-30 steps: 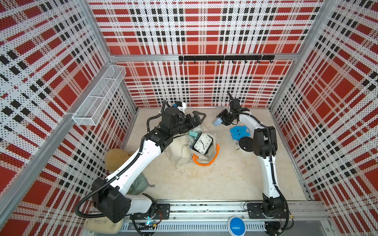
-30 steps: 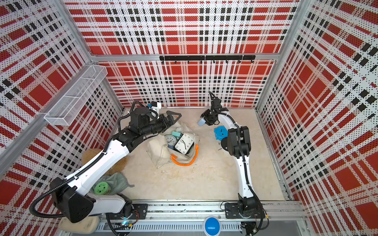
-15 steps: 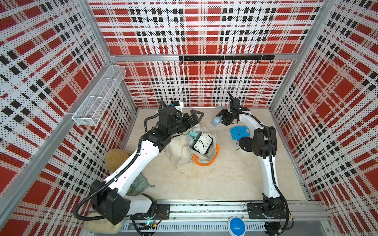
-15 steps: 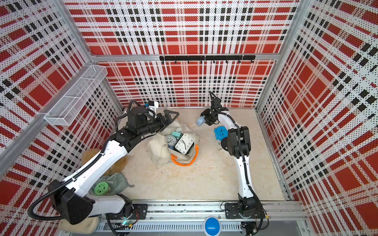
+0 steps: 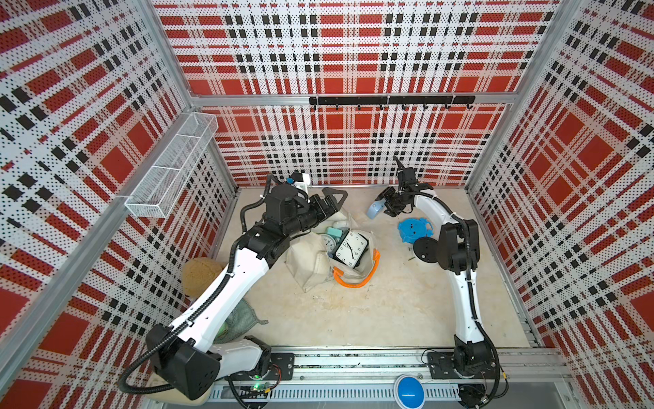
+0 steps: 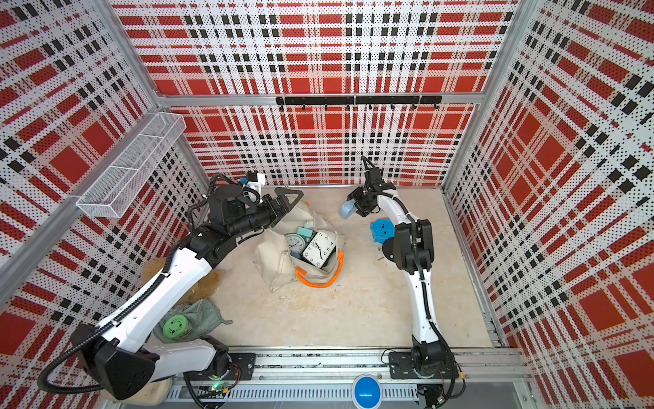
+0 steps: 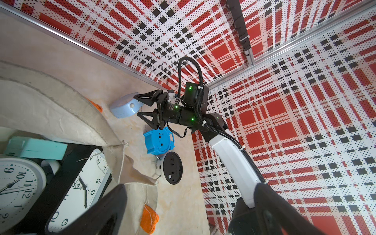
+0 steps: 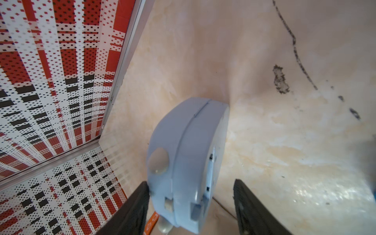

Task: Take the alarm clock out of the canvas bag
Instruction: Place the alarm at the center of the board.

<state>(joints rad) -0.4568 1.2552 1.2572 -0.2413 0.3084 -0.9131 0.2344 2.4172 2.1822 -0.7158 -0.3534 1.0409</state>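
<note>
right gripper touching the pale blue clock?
Touching, on one side only. Right wrist view: one finger of the right gripper meets the clock at its edge; the other finger stands clear, with a plain gap.

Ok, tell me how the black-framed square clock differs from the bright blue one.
The black-framed square clock has a white dial and a square outline; the bright blue clock is round. The square clock sits inside the canvas bag; the blue clock lies out on the table. The square clock shows its dial upward; the blue clock shows no dial, seemingly its back. Both are alarm clocks.
</note>
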